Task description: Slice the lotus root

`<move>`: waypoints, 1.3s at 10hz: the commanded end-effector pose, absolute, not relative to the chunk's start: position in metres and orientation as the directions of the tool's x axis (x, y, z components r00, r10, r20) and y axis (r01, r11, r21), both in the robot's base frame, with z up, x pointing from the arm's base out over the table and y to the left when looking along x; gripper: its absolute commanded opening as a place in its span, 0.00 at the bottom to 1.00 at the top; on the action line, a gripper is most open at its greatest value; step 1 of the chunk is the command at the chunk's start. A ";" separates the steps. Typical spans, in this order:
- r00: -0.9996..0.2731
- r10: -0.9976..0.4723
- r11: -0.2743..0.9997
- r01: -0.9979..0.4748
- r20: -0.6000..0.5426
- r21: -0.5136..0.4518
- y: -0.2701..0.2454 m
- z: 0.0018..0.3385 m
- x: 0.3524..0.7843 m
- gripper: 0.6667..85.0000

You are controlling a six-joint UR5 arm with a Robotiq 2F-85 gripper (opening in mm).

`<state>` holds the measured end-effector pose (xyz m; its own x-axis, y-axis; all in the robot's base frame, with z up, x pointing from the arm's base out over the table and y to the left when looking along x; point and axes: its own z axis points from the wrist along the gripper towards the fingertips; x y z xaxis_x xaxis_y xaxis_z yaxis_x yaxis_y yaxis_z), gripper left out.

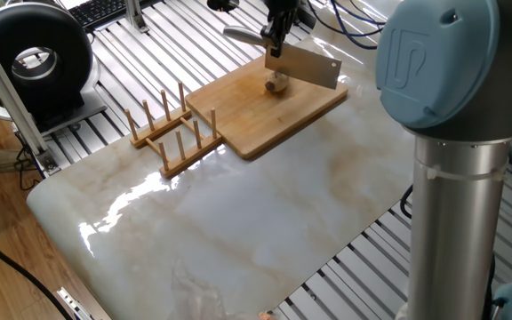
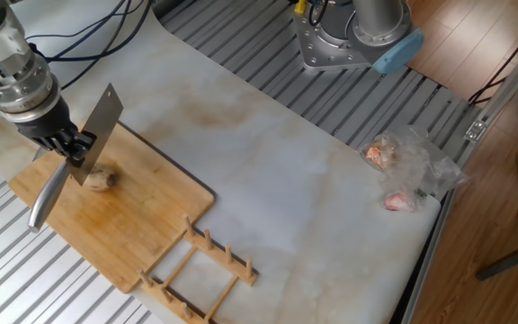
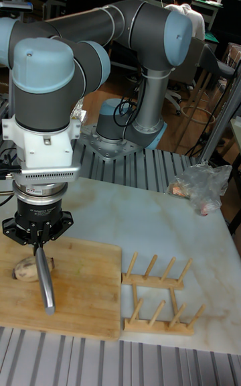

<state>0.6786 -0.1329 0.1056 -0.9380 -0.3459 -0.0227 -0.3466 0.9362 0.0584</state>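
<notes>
The lotus root [image 1: 276,85] is a small tan chunk lying on the bamboo board [image 1: 265,120]. My gripper [image 1: 274,42] hangs just above it, shut on the handle of a cleaver [image 1: 306,67]. The blade's lower edge sits at the top of the root. In the other fixed view the gripper [image 2: 69,143] holds the cleaver [image 2: 98,131] tilted, its blade partly covering the lotus root [image 2: 101,180] on the board [image 2: 124,234]. The tall fixed view shows the gripper [image 3: 38,240] with the cleaver [image 3: 45,283] seen edge-on, right beside the lotus root [image 3: 26,269].
A wooden peg rack [image 1: 172,133] stands against the board's edge, also the rack [image 2: 200,270] in the other view. A crumpled plastic bag [image 2: 406,171] with food lies at the table's far corner. The arm's base [image 2: 349,36] is bolted beyond the marble top.
</notes>
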 end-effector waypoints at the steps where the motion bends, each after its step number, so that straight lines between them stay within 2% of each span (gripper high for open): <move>1: -0.939 -0.343 0.936 -0.345 -0.038 0.068 -0.130 0.106 0.682 0.01; 13: -0.936 -0.350 0.935 -0.352 -0.044 0.041 -0.137 0.101 0.691 0.01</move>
